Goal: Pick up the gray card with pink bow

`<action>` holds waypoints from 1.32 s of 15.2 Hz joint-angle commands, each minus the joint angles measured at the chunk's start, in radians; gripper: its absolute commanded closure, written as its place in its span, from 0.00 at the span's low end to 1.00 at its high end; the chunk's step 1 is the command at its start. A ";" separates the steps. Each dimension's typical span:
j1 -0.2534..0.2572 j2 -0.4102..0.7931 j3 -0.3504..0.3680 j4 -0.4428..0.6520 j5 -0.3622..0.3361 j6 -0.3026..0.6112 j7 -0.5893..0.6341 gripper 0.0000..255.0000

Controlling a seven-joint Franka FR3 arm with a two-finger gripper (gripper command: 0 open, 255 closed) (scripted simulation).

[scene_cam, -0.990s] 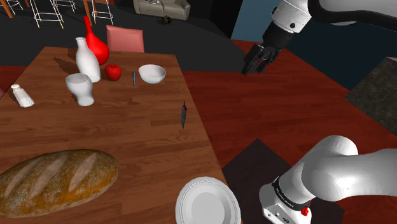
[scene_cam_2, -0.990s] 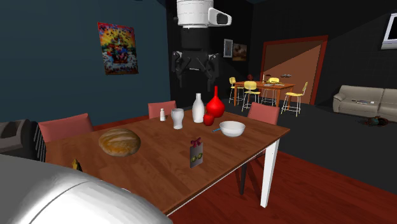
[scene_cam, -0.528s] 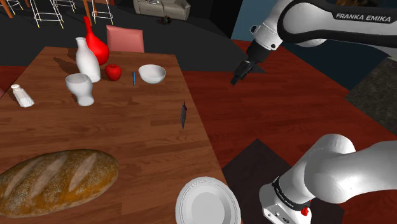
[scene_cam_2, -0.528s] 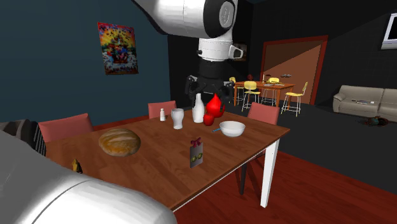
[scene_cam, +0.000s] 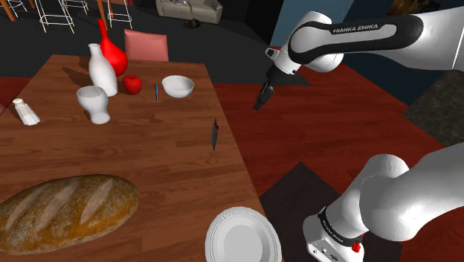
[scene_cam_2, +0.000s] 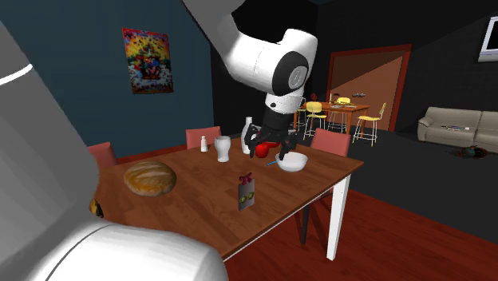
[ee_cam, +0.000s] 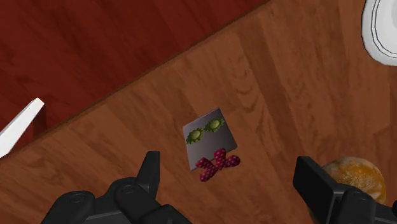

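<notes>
Near the edge of the table (scene_cam: 149, 156) on the shoulder view's right, well apart from the crockery: gray card (ee_cam: 210, 135), stood upright, thin and flat, shown edge-on in the shoulder view. Bore a pink dotted bow (ee_cam: 217, 163) at its top and two green rosettes on its face. Not yet touched, not yet lifted. Sat below the gripper (scene_cam_2: 272, 152) and between its two black fingers (ee_cam: 150, 170), spread wide with nothing clasped, well above the table top. Judged early in the task: lined up only, with descent, closing and lift all left to do. Rested on warm brown planks with plain wood grain and a faint sheen. Farther along the table: round white bowl (scene_cam: 178, 86), smooth; small red apple (scene_cam: 132, 84); bulbous red vase (scene_cam: 111, 48) beside a slim white vase (scene_cam: 101, 69); white goblet (scene_cam: 93, 103). Toward the stand: crusty speckled bread loaf (scene_cam: 63, 211), long and domed; white plate (scene_cam: 242, 238) with a ridged rim.
</notes>
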 commanded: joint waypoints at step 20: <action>0.078 0.726 0.007 0.379 0.524 0.033 -1.029 0.00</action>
